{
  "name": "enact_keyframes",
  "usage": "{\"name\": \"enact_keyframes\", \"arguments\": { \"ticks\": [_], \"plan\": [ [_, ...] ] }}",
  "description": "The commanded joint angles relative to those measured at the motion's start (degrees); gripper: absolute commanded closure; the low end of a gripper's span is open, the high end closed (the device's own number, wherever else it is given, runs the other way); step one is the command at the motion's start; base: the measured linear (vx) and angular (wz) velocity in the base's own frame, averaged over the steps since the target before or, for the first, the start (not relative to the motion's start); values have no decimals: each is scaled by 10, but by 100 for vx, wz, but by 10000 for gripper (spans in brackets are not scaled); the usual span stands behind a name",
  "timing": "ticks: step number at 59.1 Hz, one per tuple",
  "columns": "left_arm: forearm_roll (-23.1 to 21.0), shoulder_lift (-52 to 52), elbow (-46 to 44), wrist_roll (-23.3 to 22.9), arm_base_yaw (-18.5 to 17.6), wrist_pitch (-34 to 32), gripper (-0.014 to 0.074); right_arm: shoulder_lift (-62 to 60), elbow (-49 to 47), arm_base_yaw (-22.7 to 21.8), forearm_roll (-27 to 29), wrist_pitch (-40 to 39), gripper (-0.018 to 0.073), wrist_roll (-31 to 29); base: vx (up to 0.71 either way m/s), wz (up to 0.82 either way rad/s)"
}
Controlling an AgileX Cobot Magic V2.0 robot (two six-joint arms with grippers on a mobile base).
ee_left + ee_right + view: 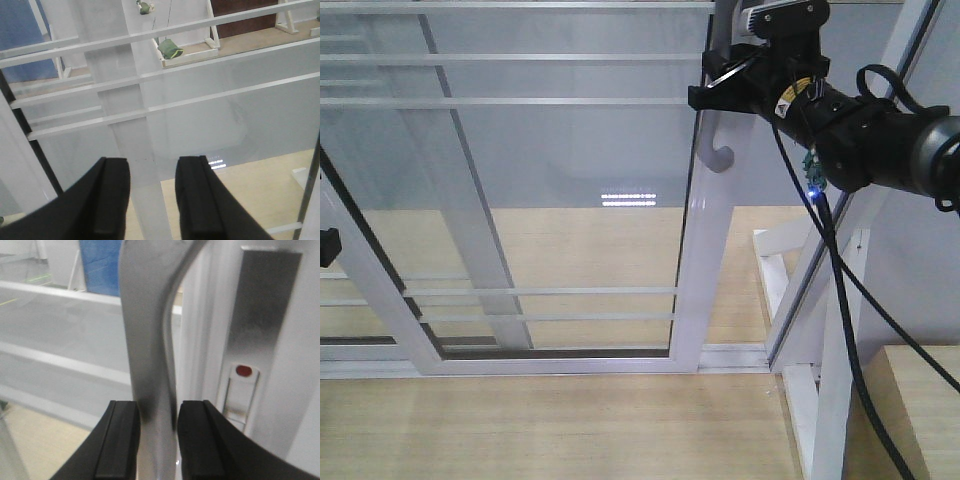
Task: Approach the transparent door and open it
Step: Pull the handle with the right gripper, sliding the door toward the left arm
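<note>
grey pull handle [150,365] between right jaws

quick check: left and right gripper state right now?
Left gripper: open, holding nothing.
Right gripper: closed on the grey pull handle of the transparent door.

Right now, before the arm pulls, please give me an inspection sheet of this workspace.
Surface: light wooden floor.
Job's things: transparent door upright in its track; grey pull handle on its stile.
Clutter: green items on a shelf beyond the glass.
Grippers: right pincer shut on the pull handle; left pincer open, holding nothing.
Cables: black cables hang from the right arm.
Surroundings: white frame stand at right; red dot on the lock plate.
</note>
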Motion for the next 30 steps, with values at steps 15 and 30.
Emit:
{"name": "enact_keyframes", "arguments": {
  "ticks": [15, 30],
  "plan": [
    [-2, 1, -21, -4, -2, -47, 219, -50, -11, 7, 6, -18, 236, 19, 0, 0],
    [-2, 19, -21, -4, -2, -61, 219, -210, 108, -9, 3, 17, 287, 6, 0, 0]
  ]
}}
